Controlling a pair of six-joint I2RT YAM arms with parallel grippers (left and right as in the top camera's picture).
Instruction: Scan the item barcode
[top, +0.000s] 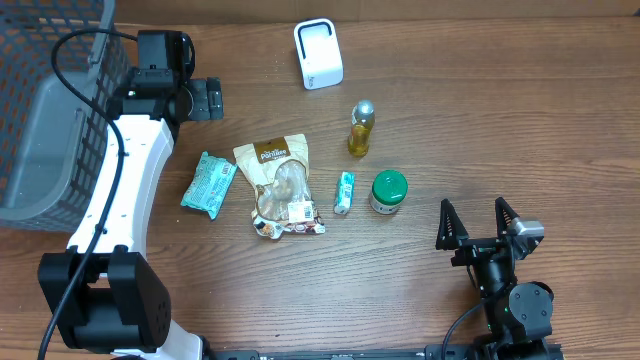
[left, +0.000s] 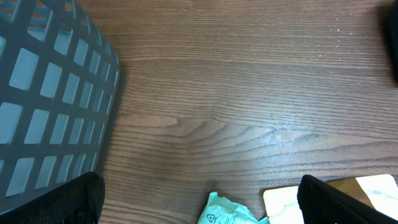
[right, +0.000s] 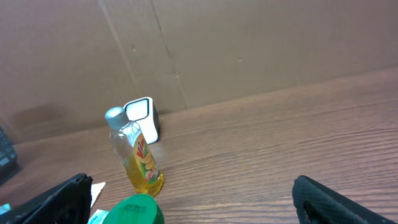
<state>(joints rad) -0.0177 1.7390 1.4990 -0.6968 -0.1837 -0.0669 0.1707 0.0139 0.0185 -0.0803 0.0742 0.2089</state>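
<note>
A white barcode scanner (top: 318, 53) stands at the back of the table, also seen in the right wrist view (right: 144, 118). In front of it lie the items: a yellow bottle (top: 362, 130) (right: 137, 155), a green-lidded jar (top: 389, 191) (right: 134, 210), a small teal stick pack (top: 344, 192), a tan snack pouch (top: 280, 185) and a crumpled teal packet (top: 208, 184) (left: 230, 211). My left gripper (top: 207, 98) (left: 199, 205) hangs open behind the teal packet, holding nothing. My right gripper (top: 473, 215) (right: 196, 199) stands open and empty to the right of the jar.
A grey mesh basket (top: 50, 110) (left: 50, 93) fills the far left, close beside the left arm. A cardboard wall (right: 249, 50) rises behind the scanner. Bare wood lies between the jar and the right gripper.
</note>
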